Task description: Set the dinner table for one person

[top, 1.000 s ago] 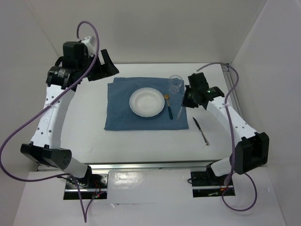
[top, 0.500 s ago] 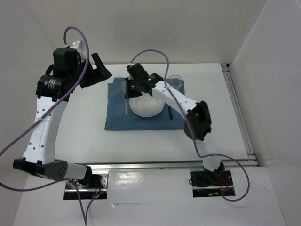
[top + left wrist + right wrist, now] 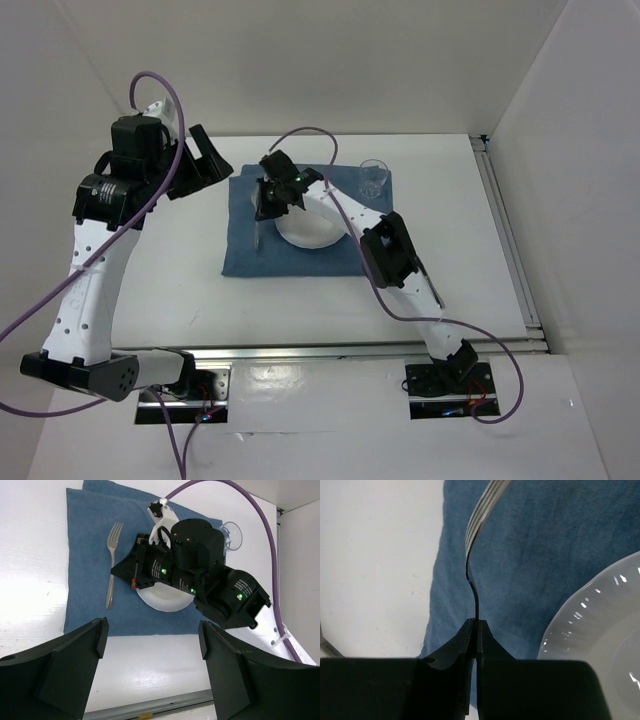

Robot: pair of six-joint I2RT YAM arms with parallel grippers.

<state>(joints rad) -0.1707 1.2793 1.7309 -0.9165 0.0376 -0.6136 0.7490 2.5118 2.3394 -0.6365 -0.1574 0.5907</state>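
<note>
The step in hand is laying the fork [image 3: 482, 507] to the left of the plate [image 3: 312, 232] in the top view. The right gripper [image 3: 476, 622] has its fingers pinched tight on the thin handle. From the left wrist view the fork looks to be lying on, or just above, the blue cloth placemat [image 3: 85, 540], with its tines toward the top of that frame; I cannot tell whether it is touching. My guess is the next move calls for parting the fingers only a little and lifting straight off, so the slim metal does not skid or twist on the cloth.

The left gripper [image 3: 152, 630] hangs wide open and empty over the upper left of the top view. The dinner table [image 3: 180, 285] is smooth, flat and white, and fills the middle of that view. The placemat is soft, woven and slightly rumpled. The plate is glossy white with a wavy rim, and a clear glass [image 3: 374, 178] stands at the cloth's upper right corner
</note>
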